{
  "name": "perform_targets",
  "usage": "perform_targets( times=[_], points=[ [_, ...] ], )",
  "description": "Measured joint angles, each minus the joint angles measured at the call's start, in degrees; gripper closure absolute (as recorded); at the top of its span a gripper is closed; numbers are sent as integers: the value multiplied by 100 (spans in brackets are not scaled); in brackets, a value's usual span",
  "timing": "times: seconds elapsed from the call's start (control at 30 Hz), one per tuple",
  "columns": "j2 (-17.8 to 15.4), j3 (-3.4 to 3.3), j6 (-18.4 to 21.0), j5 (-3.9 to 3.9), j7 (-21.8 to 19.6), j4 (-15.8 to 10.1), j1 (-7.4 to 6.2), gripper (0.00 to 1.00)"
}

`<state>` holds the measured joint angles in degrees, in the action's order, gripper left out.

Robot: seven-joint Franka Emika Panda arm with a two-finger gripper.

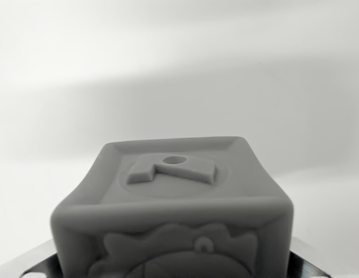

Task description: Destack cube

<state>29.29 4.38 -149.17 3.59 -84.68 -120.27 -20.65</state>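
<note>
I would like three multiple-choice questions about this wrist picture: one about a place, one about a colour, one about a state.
1. Where does the cube sit in the wrist view?
A. Lower middle, cut by the bottom edge
B. Top left corner
C. Far right, fully visible

2. What colour is the cube?
A. Red
B. Grey
C. Green

3. How does the raised letter on the cube's top face look?
A. Covered by another cube
B. Hidden by a cloth
C. Uncovered, with a round hole in it

Answers:
1. A, since the cube fills the lower middle and its front face runs off the bottom edge.
2. B, since every face visible is plain grey.
3. C, since nothing lies on the top face and the letter's hole shows clearly.
</note>
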Motion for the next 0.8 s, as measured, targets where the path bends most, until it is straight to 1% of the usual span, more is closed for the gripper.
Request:
perform_targets(
  times=[0.47,0.8],
  points=[
    [400,-85,-309,2,-2,91,-77,100],
    [598,-124,-452,2,-2,150,-114,100]
  ],
)
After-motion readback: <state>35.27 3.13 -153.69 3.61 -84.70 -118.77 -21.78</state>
